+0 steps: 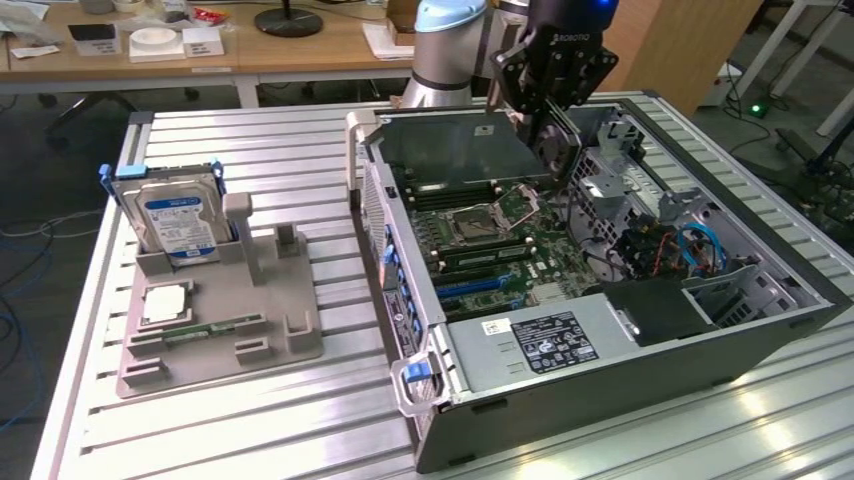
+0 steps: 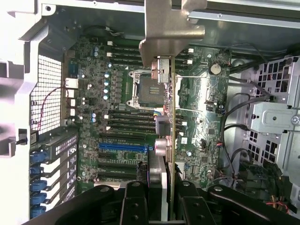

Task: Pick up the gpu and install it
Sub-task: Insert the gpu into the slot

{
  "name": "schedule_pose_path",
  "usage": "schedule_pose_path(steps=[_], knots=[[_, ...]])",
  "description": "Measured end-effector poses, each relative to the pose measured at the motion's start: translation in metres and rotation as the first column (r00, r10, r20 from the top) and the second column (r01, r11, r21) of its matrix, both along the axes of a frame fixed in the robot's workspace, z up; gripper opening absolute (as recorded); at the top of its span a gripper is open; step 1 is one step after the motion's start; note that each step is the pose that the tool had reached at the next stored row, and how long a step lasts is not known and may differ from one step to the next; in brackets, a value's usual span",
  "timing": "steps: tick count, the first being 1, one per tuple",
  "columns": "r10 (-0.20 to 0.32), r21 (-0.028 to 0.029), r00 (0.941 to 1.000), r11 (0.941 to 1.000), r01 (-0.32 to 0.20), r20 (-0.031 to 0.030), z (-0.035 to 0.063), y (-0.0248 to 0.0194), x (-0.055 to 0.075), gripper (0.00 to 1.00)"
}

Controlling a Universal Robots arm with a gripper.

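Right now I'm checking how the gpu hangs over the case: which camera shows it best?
The exterior view: the gpu shows its broad dark face, held at one end by the gripper above the open computer case. The wrist view shows it edge-on, a thin strip between the fingers over the motherboard.

You face a black gripper [image 1: 545, 125], a dark grey gpu [image 1: 447, 150] and a green motherboard [image 1: 514, 245] crossed by one bright blue slot [image 1: 467, 288], with blue cables [image 1: 697, 248] nearby. Your ribbed silver table [image 1: 200, 440] shows a blue-and-white-labelled silver hard drive [image 1: 174, 215] and its grey holder [image 1: 220, 330].
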State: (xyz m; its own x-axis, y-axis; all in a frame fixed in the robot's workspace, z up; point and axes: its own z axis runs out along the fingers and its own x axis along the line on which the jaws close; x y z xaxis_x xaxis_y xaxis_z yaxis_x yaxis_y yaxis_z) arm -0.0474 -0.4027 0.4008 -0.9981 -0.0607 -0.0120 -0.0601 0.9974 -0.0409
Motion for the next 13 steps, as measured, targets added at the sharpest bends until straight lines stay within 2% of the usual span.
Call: schedule_pose_path(steps=[6, 13], knots=[[0.037, 0.0, 0.9993, 0.9993, -0.037, 0.0, 0.0, 0.0, 0.0, 0.28], [0.114, 0.0, 0.9934, 0.9934, -0.114, 0.0001, 0.0, 0.0, 0.0, 0.28]])
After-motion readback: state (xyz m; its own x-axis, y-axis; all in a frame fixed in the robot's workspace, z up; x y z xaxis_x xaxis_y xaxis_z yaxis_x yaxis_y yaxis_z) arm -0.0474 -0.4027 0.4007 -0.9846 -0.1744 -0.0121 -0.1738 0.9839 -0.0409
